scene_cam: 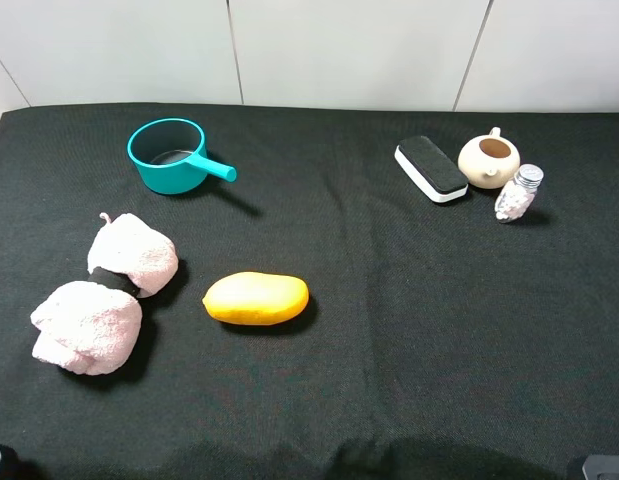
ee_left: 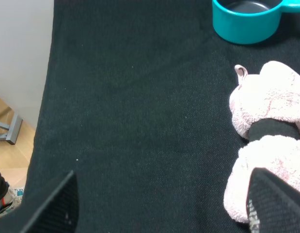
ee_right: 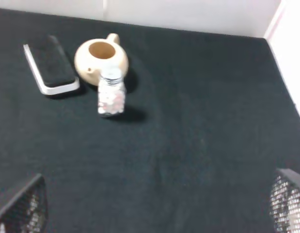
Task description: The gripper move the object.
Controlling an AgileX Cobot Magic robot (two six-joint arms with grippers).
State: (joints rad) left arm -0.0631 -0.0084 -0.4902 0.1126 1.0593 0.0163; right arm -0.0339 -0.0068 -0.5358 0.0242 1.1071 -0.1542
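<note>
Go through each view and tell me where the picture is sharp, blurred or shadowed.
Exterior high view: sharp and evenly lit; the oval yellow-orange fruit and the teal plastic pot cast soft shadows to their right on the black cloth. Left wrist view: fairly sharp, with the fluffy pink towels well lit. Right wrist view: soft overall, and the small clear glass bottle is smeared.

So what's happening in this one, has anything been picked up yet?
Nothing is held yet. The small glass bottle stands upright on the black cloth beside the cream teapot, with the eraser block on the teapot's other side. The right gripper is open and well short of the bottle. The left gripper is also open, near the pink cloth bundles. The teal pot and yellow mango-like fruit sit untouched.
</note>
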